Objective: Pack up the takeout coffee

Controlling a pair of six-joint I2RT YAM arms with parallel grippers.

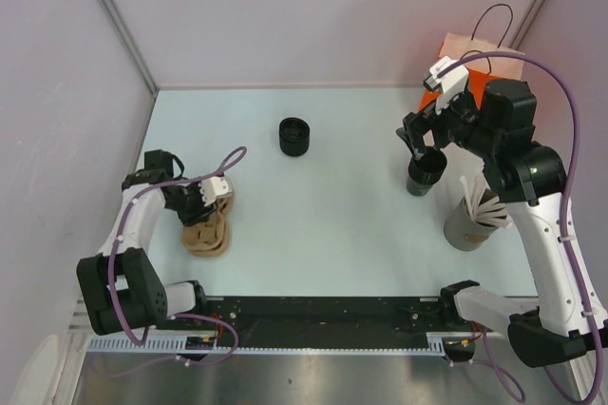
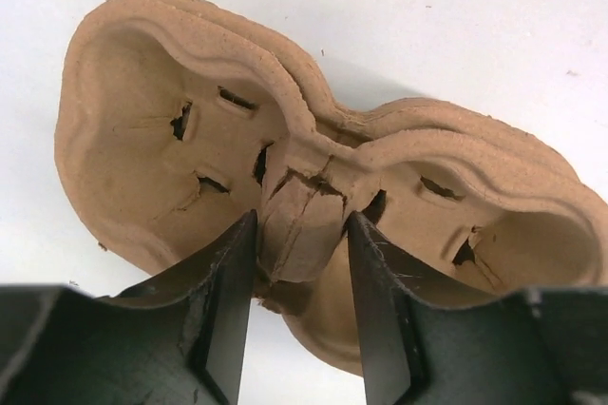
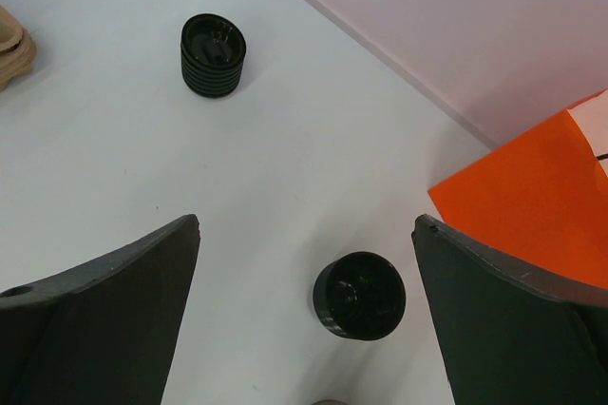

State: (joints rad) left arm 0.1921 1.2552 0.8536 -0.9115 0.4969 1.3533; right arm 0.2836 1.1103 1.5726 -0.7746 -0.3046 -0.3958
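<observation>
A pale surface (image 1: 323, 224) lay below two robot arms, seen from above. On its right side a small black coffee cup (image 1: 426, 175) with an open top stood upright. It was just beside a grey tub (image 1: 465, 229) of white sticks and near an orange object (image 1: 456, 67) at the far right corner.

The right pincer (image 1: 421, 150) hung directly over the coffee cup. In the right wrist view this pincer (image 3: 306, 224) was spread wide. Its dark fingers (image 3: 104, 319) sat on either side of the coffee cup (image 3: 361, 296) and above it, touching nothing.

A stack of black lids stood alone toward the far middle, well apart from the cup (image 3: 213, 55).

On the left, the left pincer (image 1: 202, 198) rested on a brown pulp tray (image 1: 211, 234). In the left wrist view this pincer (image 2: 302, 220) pinched the raised middle ridge of the tray (image 2: 142, 139), between two empty wells.

The coffee cup was probably light, with thin walls that would buckle under a hard squeeze. Whether it held liquid could not be told. Its smooth side might slip. The safest hold looked to be around the body just below the open rim, gentle and kept upright.
</observation>
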